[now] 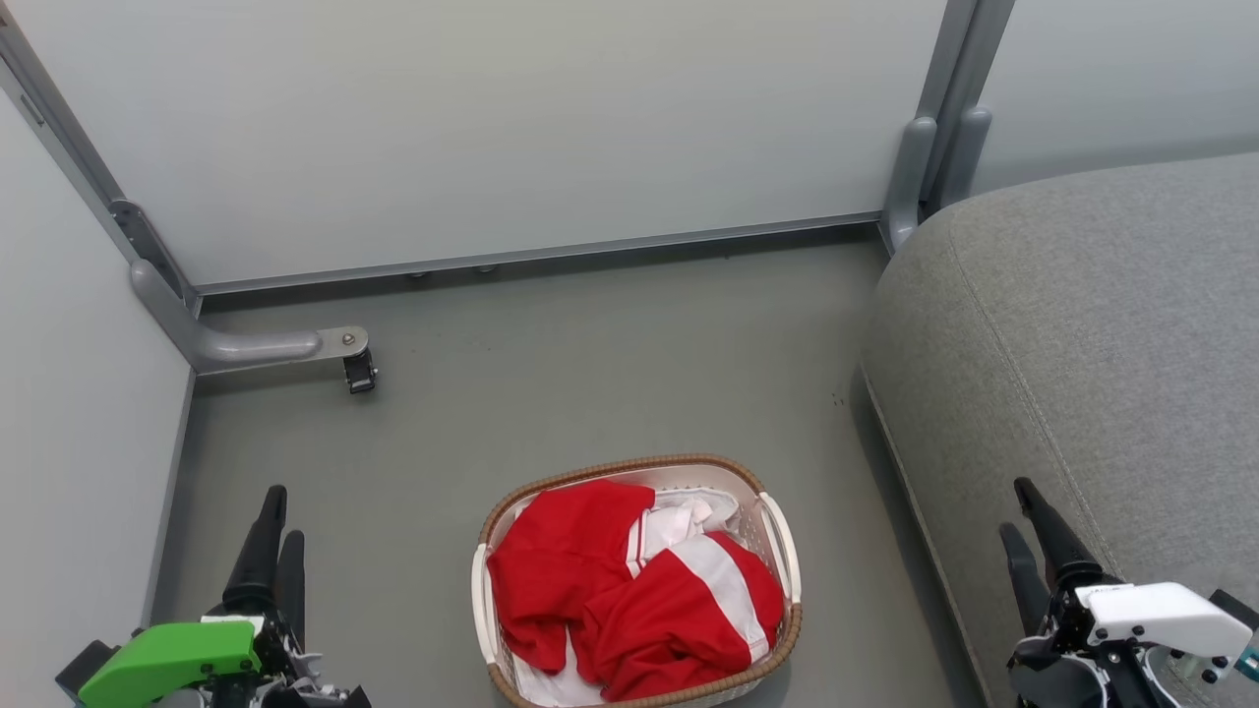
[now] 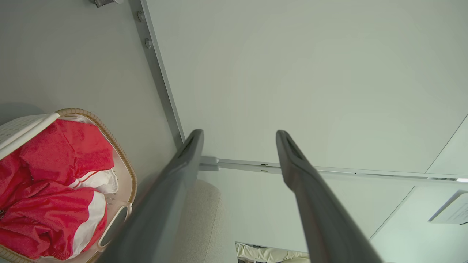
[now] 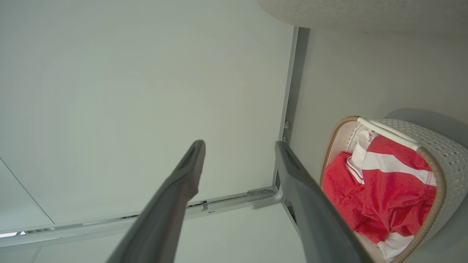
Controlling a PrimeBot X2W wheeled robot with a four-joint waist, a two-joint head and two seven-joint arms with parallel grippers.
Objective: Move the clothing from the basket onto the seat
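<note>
Filling the basket (image 1: 629, 464), crumpled clothing (image 1: 561, 560) (white stripe (image 1: 726, 585) running diagonally)

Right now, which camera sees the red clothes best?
The head view looks down on nearly all the clothing in the basket. The left wrist view cuts it at the edge; the right wrist view sees it sideways.

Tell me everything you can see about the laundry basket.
The laundry basket is oval, made of cream-white perforated plastic, with a brown woven-look rim and a white handle on each side. It stands upright on the grey floor, to the left of the grey sofa seat and apart from it. Crumpled red clothing with white stripes fills it to about the rim, and some plain white fabric shows beside the red.
</note>
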